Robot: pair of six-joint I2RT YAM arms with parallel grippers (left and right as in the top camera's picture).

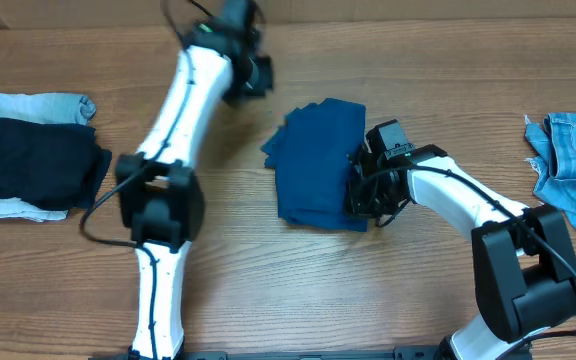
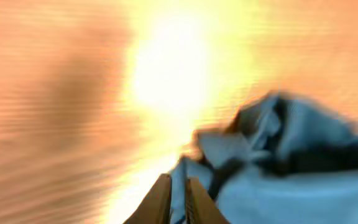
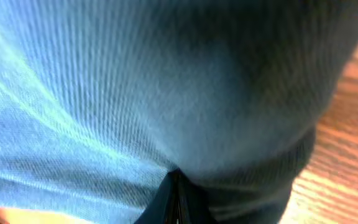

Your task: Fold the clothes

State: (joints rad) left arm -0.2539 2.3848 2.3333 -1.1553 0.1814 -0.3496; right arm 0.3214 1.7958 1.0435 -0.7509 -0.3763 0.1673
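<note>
A: Nearest first. The right gripper (image 1: 366,192)?

B: Low, at the right-hand edge of the polo shirt (image 1: 313,160). In its wrist view blue knit fills the frame. The jaws are together and a crease runs down into the tips. Reads as clamped on the cloth.

A: And the shirt itself?

B: Mid-table (image 1: 268,290). A compact rectangle, several layers thick, its long side running near to far. No sleeve or collar hangs loose. One corner pokes out at the upper left, and the edges are not quite square.

A: How far along, then?

B: Late, by my judgement. The main folds look made. What seems left: release the right edge, perhaps square off that stray corner, perhaps move the bundle to a pile. That much is a guess.

A: The sides?

B: A dark garment (image 1: 28,165) lies folded at the left edge, with a pale blue piece (image 1: 38,104) touching it on the far side. Frayed denim (image 1: 573,165) sits at the right edge. All are well apart from the shirt.

A: Farthest out, the left gripper (image 1: 251,72)?

B: Toward the far side of the table, clear of the shirt, beyond its upper-left corner. It is smeared in both views. Its fingers (image 2: 159,202) stand close with a thin slit between them. Cannot tell whether parted or closed. No cloth is seen hanging from it in the overhead view.
</note>
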